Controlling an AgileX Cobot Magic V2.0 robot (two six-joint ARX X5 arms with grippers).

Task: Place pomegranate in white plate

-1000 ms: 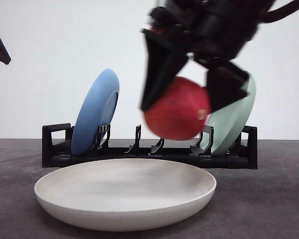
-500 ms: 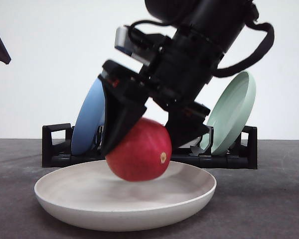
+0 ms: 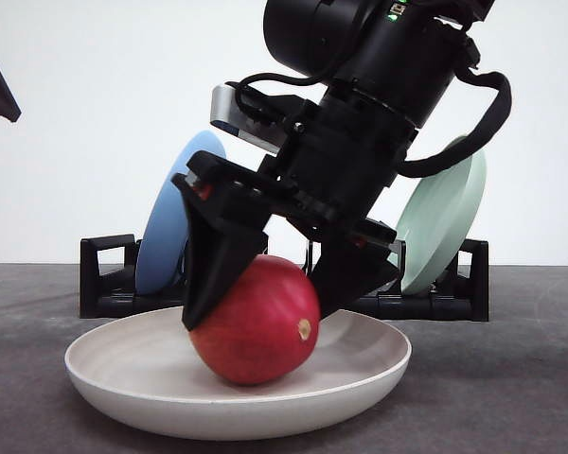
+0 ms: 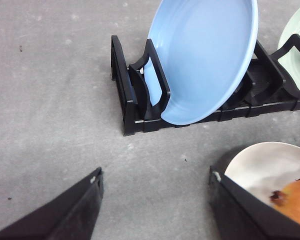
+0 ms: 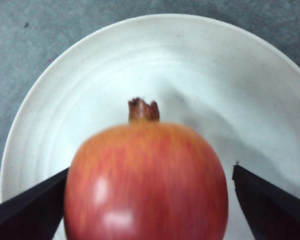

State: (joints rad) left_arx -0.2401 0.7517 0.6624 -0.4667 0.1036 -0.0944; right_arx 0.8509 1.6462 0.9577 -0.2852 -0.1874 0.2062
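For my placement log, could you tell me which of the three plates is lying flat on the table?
The white plate, holding the pomegranate. The blue plate and pale green plate stand on edge in the black rack behind it.

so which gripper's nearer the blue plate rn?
Hard to call. The right gripper is at the pomegranate in the white plate, just before the blue plate. The left gripper hovers open facing it.

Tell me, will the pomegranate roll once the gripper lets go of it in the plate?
Probably a little: the pomegranate is round and smooth. The white plate is dished with a raised rim, which should contain it. The fruit looks firm, so the right gripper likely won't dent it.
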